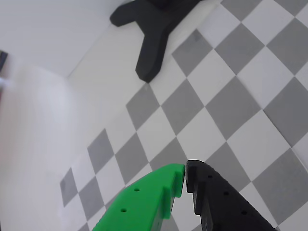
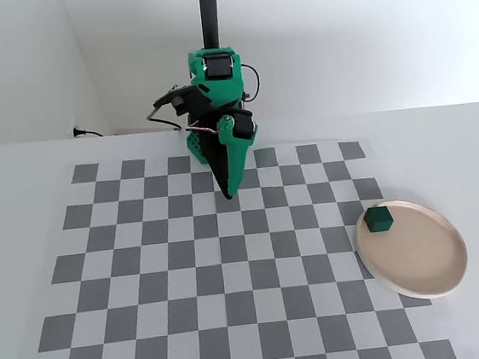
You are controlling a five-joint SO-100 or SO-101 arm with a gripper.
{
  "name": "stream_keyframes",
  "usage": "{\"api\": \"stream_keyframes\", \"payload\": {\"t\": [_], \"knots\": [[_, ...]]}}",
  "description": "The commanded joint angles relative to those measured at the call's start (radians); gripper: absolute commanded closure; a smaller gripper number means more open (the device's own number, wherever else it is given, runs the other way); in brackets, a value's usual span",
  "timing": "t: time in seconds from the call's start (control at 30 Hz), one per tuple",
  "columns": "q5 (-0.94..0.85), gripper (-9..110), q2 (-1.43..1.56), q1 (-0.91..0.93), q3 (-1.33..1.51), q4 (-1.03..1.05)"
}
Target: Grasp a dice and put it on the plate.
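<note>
Gripper [image 1: 186, 177] fills bottom of wrist view: green finger [image 1: 159, 192] and black finger [image 1: 211, 197] pressed tip to tip, closed, nothing between. Checkerboard mat [image 1: 231, 96] beneath; black stand foot [image 1: 151, 38] at mat's far edge. Fixed view: gripper [image 2: 227, 193] points down near mat's [image 2: 190, 279] back edge. Dice [image 2: 379, 219] sits on plate [image 2: 420, 263], at plate's upper-left rim. Plate lies at mat's right edge, well apart from gripper.

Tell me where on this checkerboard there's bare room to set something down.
In the fixed view nearly the whole checkerboard is bare: everything left of the plate and in front of the gripper. The plate's own middle is free too; the dice sits at its upper left edge. It is tight only at the board's top centre, under the arm.
</note>
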Motion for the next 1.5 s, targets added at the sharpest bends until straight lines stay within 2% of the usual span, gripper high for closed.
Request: {"api": "stream_keyframes", "payload": {"t": [0.0,0.27,0.33,0.4,0.43,0.53,0.67,0.77,0.83,1.07,1.47], "knots": [[0.094,106,0.011,0.02,-0.002,0.0],[0.339,105,0.011,0.043,0.044,0.034],[0.397,91,0.011,0.052,0.064,0.086],[0.554,81,0.011,0.066,0.095,0.091],[0.657,80,0.011,0.063,0.114,0.072],[0.781,88,0.011,0.051,0.129,0.107],[0.738,97,0.011,0.041,0.169,0.158],[0.713,98,0.011,0.044,0.19,0.195],[0.684,106,0.011,0.038,0.201,0.212],[0.762,106,0.011,0.037,0.21,0.23],[0.695,106,0.011,0.04,0.215,0.219]]}}
